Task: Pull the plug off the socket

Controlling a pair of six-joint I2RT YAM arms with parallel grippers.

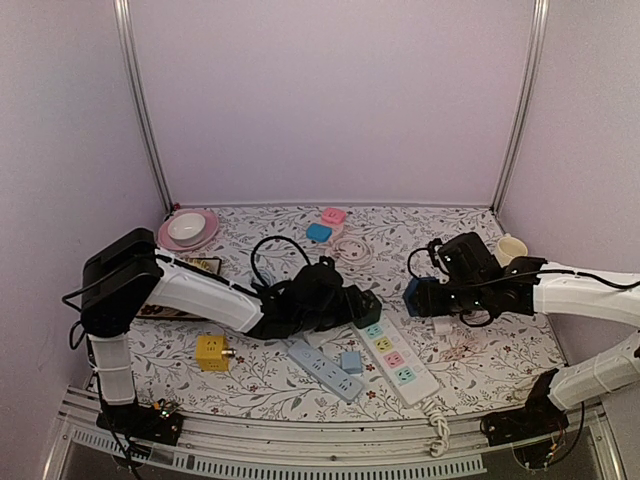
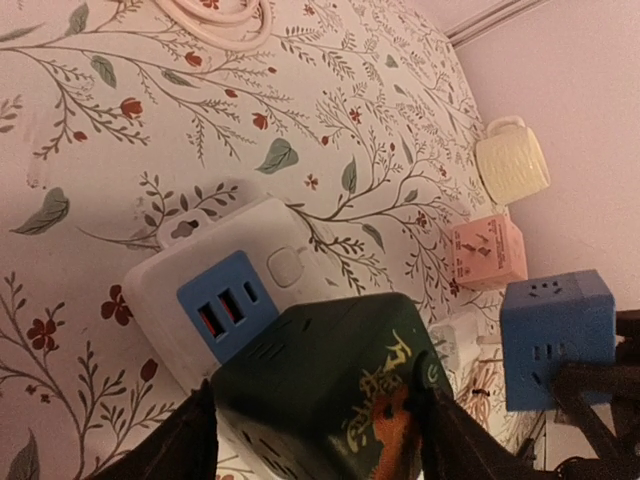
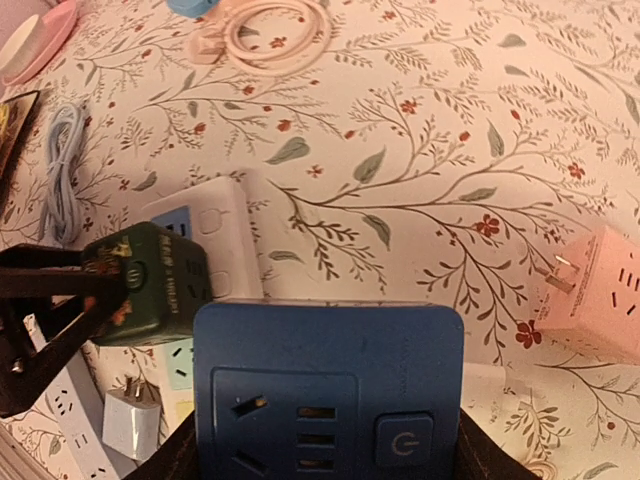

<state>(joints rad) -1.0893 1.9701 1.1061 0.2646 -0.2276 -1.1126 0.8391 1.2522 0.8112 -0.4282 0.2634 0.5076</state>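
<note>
left gripper [image 2: 318,425]: clamped on the dark green plastic cube socket [image 2: 330,395], with one finger against each side.
right gripper [image 3: 322,445]: clamped on the blue plastic cube socket [image 3: 328,385], whose face with the slots and power button is turned to the wrist camera.
dark green plastic cube socket, place: near the middle of the floral-patterned desk [image 1: 480,375], over the far end of the long white power strip [image 1: 397,352], by its blue USB panel. It cannot be told whether its underside is seated in the strip.
blue plastic cube socket, place: at 3 o'clock of the green cube, near it but with a gap between them.
small white adapter [image 1: 441,326]: on the desk at 5 o'clock of the blue cube.
pink cube adapter [image 3: 595,290]: lying on its side, prongs showing.
cream ribbed mug [image 1: 510,248]: at 1 o'clock of the right gripper.
grey power strip [image 1: 325,368]: at 7 o'clock of the green cube, with a pale blue plug [image 1: 351,361] on the desk beside it.
yellow cube socket [image 1: 211,351]: at 9 o'clock of the grey strip, well apart.
</note>
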